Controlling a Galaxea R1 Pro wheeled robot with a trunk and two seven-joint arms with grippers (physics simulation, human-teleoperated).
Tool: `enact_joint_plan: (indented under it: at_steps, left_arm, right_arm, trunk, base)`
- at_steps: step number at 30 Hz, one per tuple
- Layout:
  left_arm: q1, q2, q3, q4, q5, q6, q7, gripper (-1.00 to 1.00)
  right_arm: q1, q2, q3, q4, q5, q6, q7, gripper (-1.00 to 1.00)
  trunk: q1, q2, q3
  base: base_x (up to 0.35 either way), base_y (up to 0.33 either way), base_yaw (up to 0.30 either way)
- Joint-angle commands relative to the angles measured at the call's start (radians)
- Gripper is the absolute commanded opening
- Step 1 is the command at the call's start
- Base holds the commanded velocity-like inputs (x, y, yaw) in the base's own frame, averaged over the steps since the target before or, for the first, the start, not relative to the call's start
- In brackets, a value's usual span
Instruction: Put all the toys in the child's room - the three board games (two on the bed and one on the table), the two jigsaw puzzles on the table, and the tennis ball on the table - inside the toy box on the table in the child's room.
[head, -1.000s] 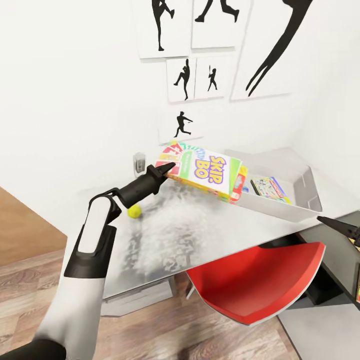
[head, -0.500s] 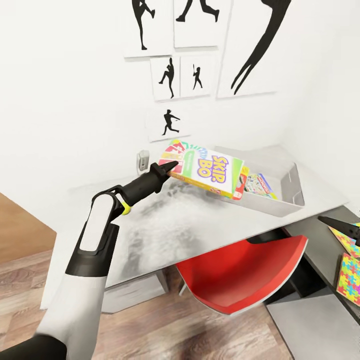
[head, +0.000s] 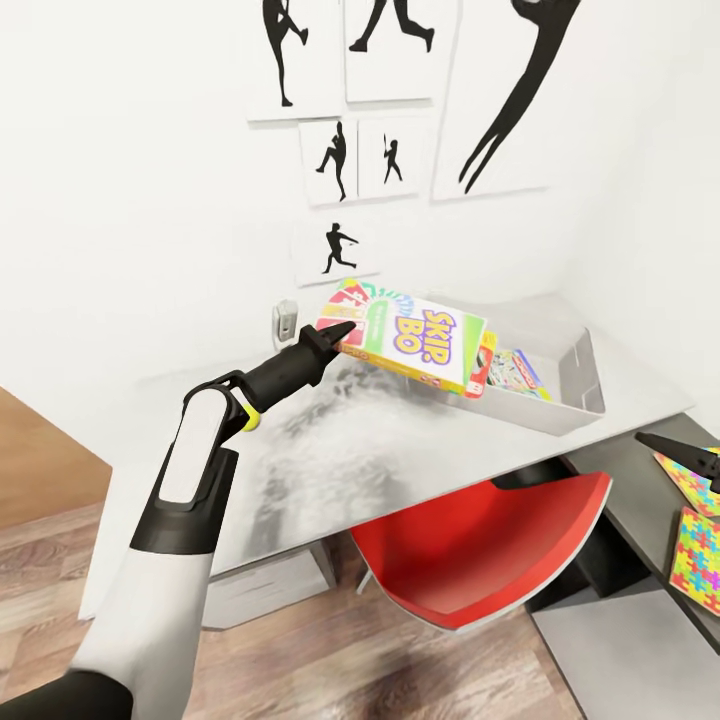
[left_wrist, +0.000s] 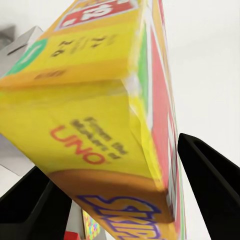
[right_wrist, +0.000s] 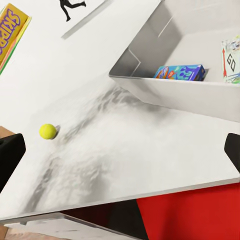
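My left gripper (head: 338, 335) is shut on one end of the white-green SKIP BO board game (head: 425, 340) and holds it tilted above the table, its far end over the near corner of the grey toy box (head: 535, 412). In the left wrist view the board game (left_wrist: 100, 115) sits between the black fingers (left_wrist: 212, 185). Two more game boxes (right_wrist: 180, 72) lie inside the toy box (right_wrist: 165, 87). The tennis ball (right_wrist: 48, 131) rests on the table; in the head view the tennis ball (head: 252, 418) peeks from behind my left arm. Two jigsaw puzzles (head: 700, 548) lie at the right. My right gripper (right_wrist: 120, 155) is open.
A red chair (head: 480, 550) is tucked under the silvery table (head: 380, 450). A white wall with black athlete pictures (head: 335, 250) backs the table. A dark lower surface (head: 620, 480) at the right carries the puzzles. Wood-plank floor (head: 330, 660) lies below.
The head view has swung right, bringing the puzzles into sight. My left gripper keeps its hold, and the SKIP BO box has edged a little nearer the toy box.
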Motion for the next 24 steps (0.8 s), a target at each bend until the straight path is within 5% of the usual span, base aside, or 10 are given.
enact_joint_plan:
  at_steps: [1, 10, 24]
  left_arm:
    - [0.000, 0.000, 0.000, -0.002, 0.011, 0.003, 0.009, -1.00]
    - [0.028, 0.000, -0.002, -0.015, 0.012, 0.009, 0.000, -1.00]
    - [0.244, 0.016, -0.008, -0.115, 0.011, 0.000, -0.075, -1.00]
  right_arm:
    - [-0.001, 0.000, -0.001, 0.000, 0.001, 0.004, 0.004, 1.00]
    - [0.000, 0.005, 0.005, 0.000, 0.001, 0.019, 0.003, 1.00]
    - [-0.003, 0.009, 0.008, 0.000, 0.001, 0.031, -0.003, 1.00]
  trunk:
    - [0.001, -0.002, 0.000]
    - [0.001, -0.002, 0.014]
    - [0.001, -0.002, 0.035]
  base:
    - [-0.001, -0.002, 0.000]
    - [0.000, -0.001, 0.000]
    - [0.000, 0.000, 0.000]
